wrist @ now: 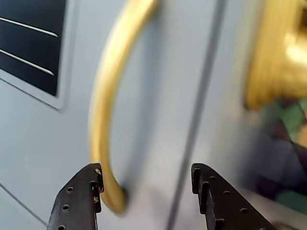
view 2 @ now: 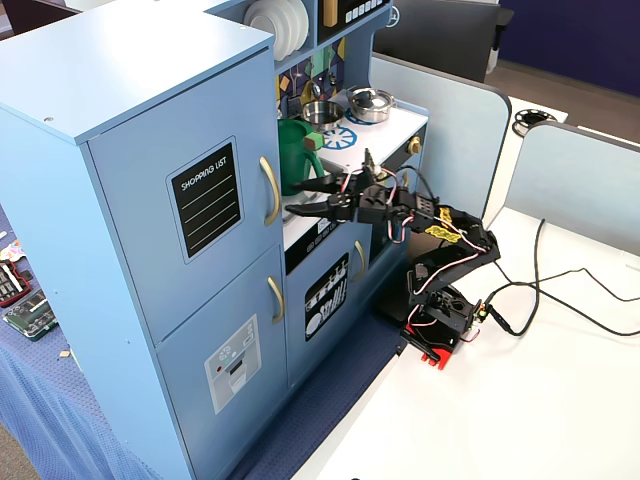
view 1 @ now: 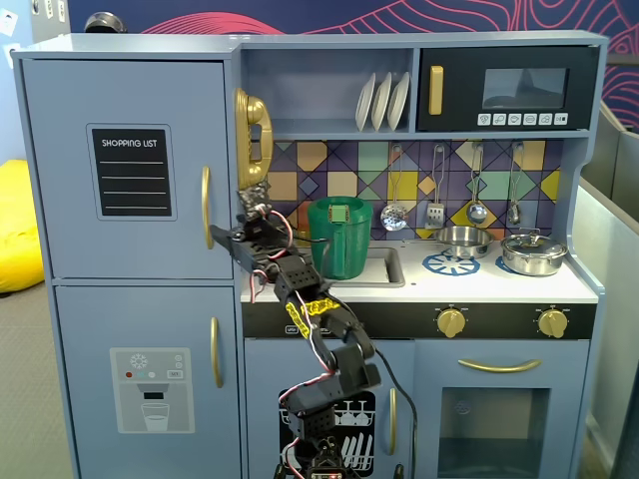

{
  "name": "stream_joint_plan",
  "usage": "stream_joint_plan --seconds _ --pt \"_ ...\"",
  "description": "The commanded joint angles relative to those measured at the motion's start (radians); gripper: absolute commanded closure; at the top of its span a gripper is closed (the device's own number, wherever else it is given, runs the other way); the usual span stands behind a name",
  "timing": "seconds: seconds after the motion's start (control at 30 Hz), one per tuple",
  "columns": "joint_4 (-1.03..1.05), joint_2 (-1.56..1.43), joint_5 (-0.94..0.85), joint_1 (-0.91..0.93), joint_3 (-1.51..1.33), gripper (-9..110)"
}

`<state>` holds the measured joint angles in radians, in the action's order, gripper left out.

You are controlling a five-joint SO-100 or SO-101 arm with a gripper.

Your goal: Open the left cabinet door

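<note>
In the wrist view, the blue-grey wooden left cabinet door with its black chalkboard panel (wrist: 29,43) fills my left side, shut flush in the toy kitchen's upper left. Its curved gold handle (wrist: 108,105) runs down beside my left finger (wrist: 79,201). My black gripper (wrist: 146,179) is spread open, empty, near the handle's lower end.

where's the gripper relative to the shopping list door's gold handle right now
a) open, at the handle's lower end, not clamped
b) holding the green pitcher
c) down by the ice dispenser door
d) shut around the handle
a: in the wrist view the gripper is open, its jaws apart, with the lower end of the gold handle just inside one finger; the left cabinet door looks closed.
</note>
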<state>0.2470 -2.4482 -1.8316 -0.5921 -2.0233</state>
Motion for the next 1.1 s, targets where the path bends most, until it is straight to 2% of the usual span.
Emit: stream_joint_plan --seconds 0.0,0.37,0.57,0.83,1.07 --pt "-0.080 0.044 -0.015 -0.028 0.101 85" --pt "-0.133 0.155 -0.038 -0.107 0.184 85" --pt "-0.143 0.184 -0.078 -0.212 0.219 85" --pt "-0.100 0.060 -0.121 -0.302 0.164 85" --pt "-0.021 -0.103 -0.118 -0.305 0.081 85"
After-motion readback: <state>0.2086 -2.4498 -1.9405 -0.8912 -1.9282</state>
